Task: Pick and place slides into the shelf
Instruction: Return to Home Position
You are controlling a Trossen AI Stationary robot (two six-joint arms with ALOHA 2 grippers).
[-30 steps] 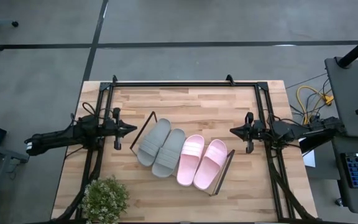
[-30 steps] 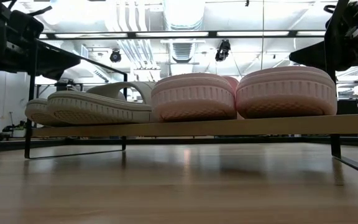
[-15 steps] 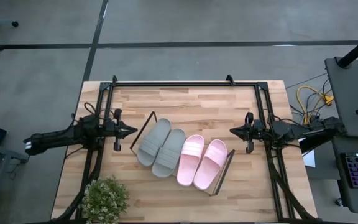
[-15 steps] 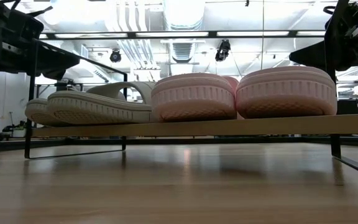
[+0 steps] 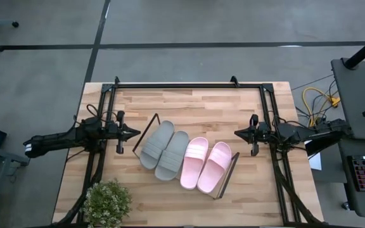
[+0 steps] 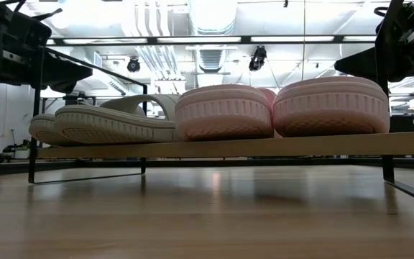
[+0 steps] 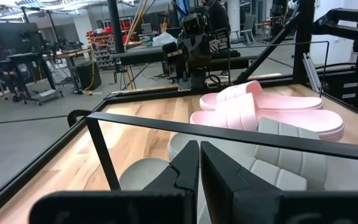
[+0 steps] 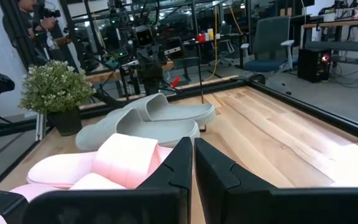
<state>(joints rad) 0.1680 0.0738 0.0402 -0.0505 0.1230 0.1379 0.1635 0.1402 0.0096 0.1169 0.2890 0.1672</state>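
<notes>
Two grey slides (image 5: 164,149) and two pink slides (image 5: 206,164) lie side by side, soles down, on the shelf (image 6: 228,146), a light-wood board with dark wire frames at both short ends. In the low view the grey slides (image 6: 106,122) and pink slides (image 6: 279,108) sit on the board's top. My left gripper (image 5: 135,132) hovers left of the shelf, shut, touching nothing; in its wrist view the left gripper (image 7: 199,163) points at the grey slides (image 7: 253,162). My right gripper (image 5: 236,133) hovers right of the shelf, shut and empty; the right gripper (image 8: 193,155) faces the pink slides (image 8: 104,162).
A small potted plant (image 5: 108,201) stands at the table's near left corner. Dark frame rails (image 5: 189,83) run along the table's far edge and both sides. Bare tabletop (image 5: 195,104) lies beyond the shelf and in front of it. A person (image 8: 39,15) shows in the room behind.
</notes>
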